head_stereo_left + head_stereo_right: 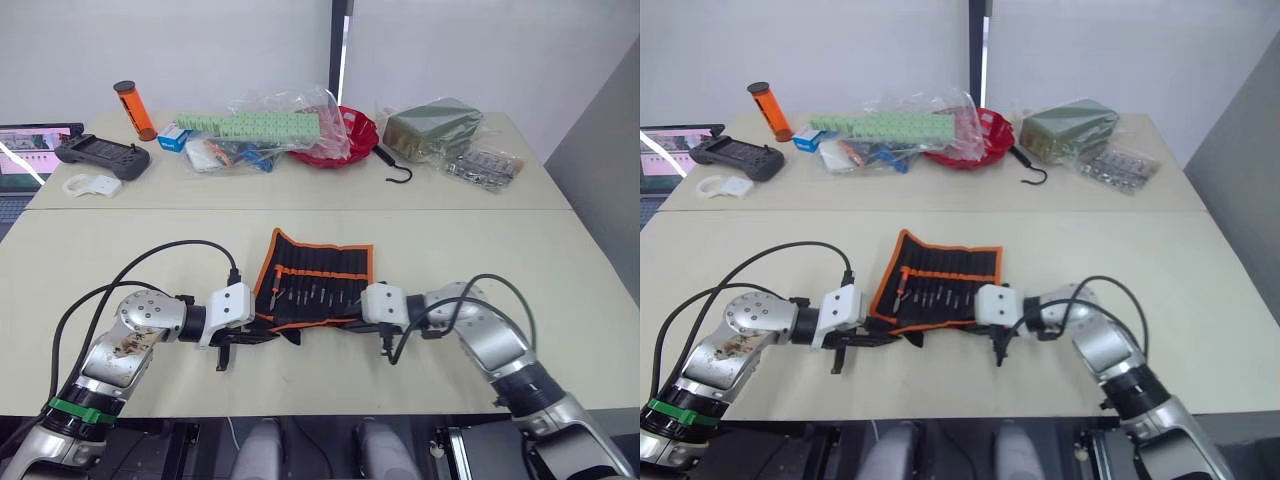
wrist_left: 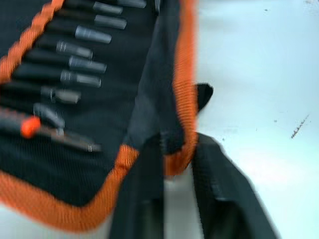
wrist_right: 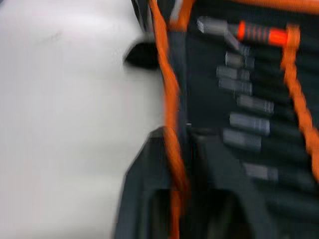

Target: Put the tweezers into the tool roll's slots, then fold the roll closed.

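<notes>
Left eye view: the tool roll (image 1: 316, 281) lies unrolled on the near table (image 1: 300, 225), long axis across the robot from left to right, slots (image 1: 320, 268) running away from the robot. Small tools sit in the slots, shafts showing below the orange band; which of them are the tweezers cannot be told, and none lie loose on the table.

The left gripper (image 1: 262, 330) is at the roll's near-left corner, the right gripper (image 1: 352, 318) at its near-right corner. The roll sits between the two, each arm equally close to its own end.

Left wrist view: the left gripper (image 2: 175, 154) has the orange-trimmed near hem between its two fingers (image 2: 222, 189), pinched on the fabric. Right wrist view: the right gripper (image 3: 177, 149) straddles the same hem at the other end, clamped on it as far as the blur allows.

Judgement: insertion looks done; the step in hand is the fold. The rest of the roll lies straight ahead of both grippers, away from the robot, so the held near edge must be carried forward over the slots, both ends lifting together to keep the fold square
</notes>
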